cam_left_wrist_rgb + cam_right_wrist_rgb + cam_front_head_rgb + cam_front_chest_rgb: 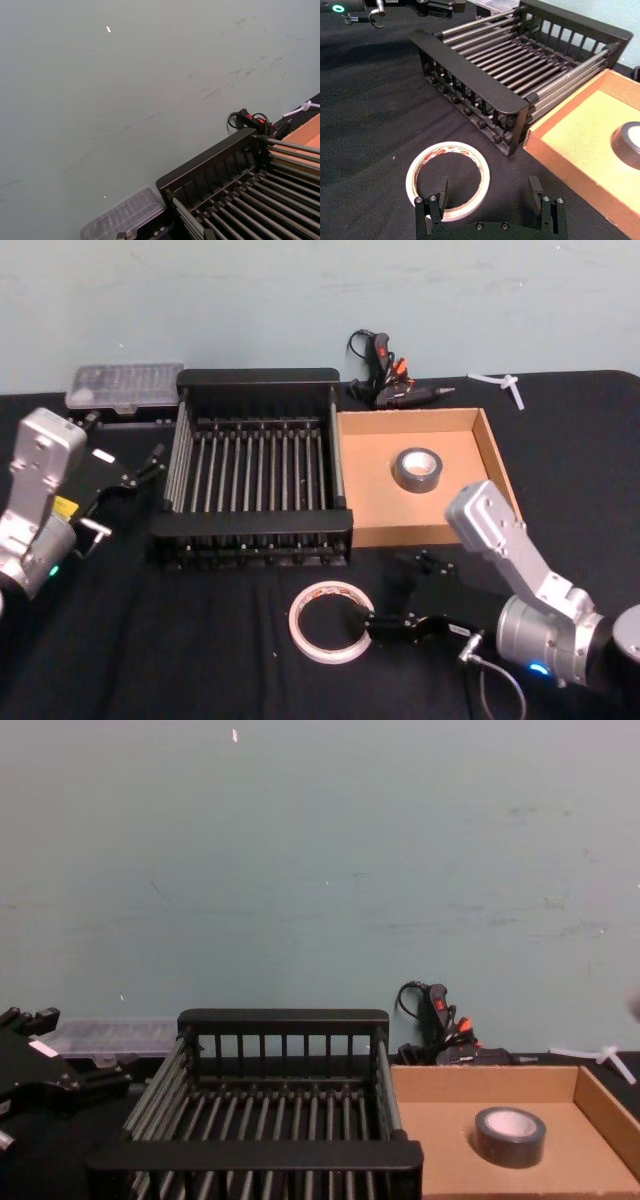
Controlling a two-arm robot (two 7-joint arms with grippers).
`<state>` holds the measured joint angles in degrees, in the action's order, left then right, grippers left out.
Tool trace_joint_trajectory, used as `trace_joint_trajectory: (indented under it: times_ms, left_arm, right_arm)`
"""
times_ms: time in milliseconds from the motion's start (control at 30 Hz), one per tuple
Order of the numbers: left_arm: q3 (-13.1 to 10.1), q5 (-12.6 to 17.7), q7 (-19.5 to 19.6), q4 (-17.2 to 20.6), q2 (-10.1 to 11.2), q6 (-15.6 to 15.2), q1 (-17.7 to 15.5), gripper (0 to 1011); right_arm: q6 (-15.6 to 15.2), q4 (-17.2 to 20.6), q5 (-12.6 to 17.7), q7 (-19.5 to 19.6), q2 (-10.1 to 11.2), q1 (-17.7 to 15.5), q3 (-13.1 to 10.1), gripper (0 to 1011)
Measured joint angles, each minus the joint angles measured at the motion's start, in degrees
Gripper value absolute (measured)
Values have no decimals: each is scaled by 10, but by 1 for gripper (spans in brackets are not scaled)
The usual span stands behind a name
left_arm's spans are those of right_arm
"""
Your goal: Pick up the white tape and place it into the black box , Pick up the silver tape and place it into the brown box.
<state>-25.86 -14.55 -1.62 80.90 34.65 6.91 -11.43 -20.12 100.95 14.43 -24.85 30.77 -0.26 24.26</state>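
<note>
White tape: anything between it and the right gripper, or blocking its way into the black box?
Nothing between the open right gripper and the white tape. The black box near wall stands between; the tape must go over it.

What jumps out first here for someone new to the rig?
The black box, a slatted crate at table centre, with the brown box against its right side and the silver tape already lying inside that one. In front of the crate, the white tape lies flat on the cloth, and the right gripper is open with one finger above the ring. The left gripper sits left of the crate.
</note>
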Motion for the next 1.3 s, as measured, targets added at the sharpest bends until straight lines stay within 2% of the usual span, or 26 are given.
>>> trace_joint_trajectory:
  times_ms: [333,533,900,1300]
  left_arm:
    - [0,0,0,0,0,0,0,1001]
    - [0,0,0,0,0,0,0,1001]
    - [0,0,0,0,0,0,0,1002]
    - [0,0,0,0,0,0,0,1001]
  right_arm:
    - [13,-29,-24,1,-18,25,28,1002]
    - [12,-47,-30,-2,-29,37,37,1002]
    - [1,-74,-33,-2,-47,52,42,1002]
    - [-3,-82,-33,-3,-51,55,43,1003]
